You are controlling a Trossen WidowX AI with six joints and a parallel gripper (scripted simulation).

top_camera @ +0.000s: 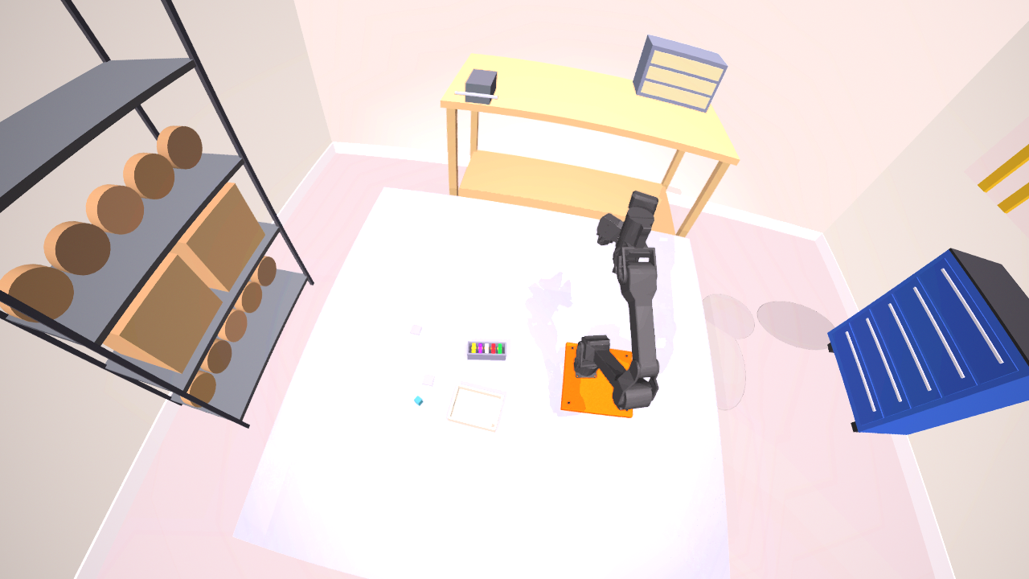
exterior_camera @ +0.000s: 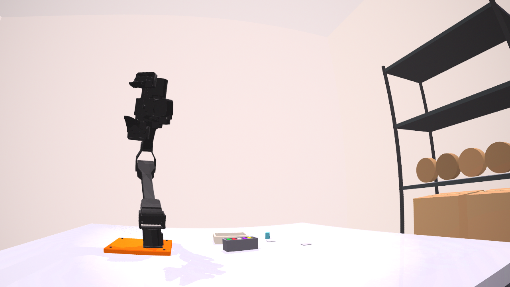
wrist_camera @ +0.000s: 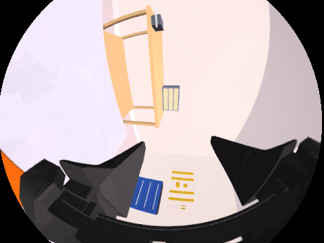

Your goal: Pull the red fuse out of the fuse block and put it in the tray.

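Observation:
The grey fuse block [top_camera: 486, 358] [exterior_camera: 240, 244] stands on the white table and holds a row of coloured fuses. The red fuse [top_camera: 494, 348] [exterior_camera: 233, 238] sits upright in it, next to the green one at one end. The shallow white tray [top_camera: 475, 406] [exterior_camera: 220, 235] lies empty just beside the block. My gripper [wrist_camera: 178, 142] [exterior_camera: 132, 129] is open and empty. It is raised high above the arm's orange base plate [top_camera: 575, 400] [exterior_camera: 121, 246], far from the block and tray. The wrist view shows only the room, with neither block nor tray.
A small cyan cube [top_camera: 418, 400] [exterior_camera: 267, 235] and two flat pale tiles [top_camera: 416, 330] [top_camera: 428, 379] lie on the table left of the block. A shelf rack [top_camera: 144, 237], a yellow workbench [top_camera: 589, 122] and a blue cabinet [top_camera: 928, 345] stand around the table.

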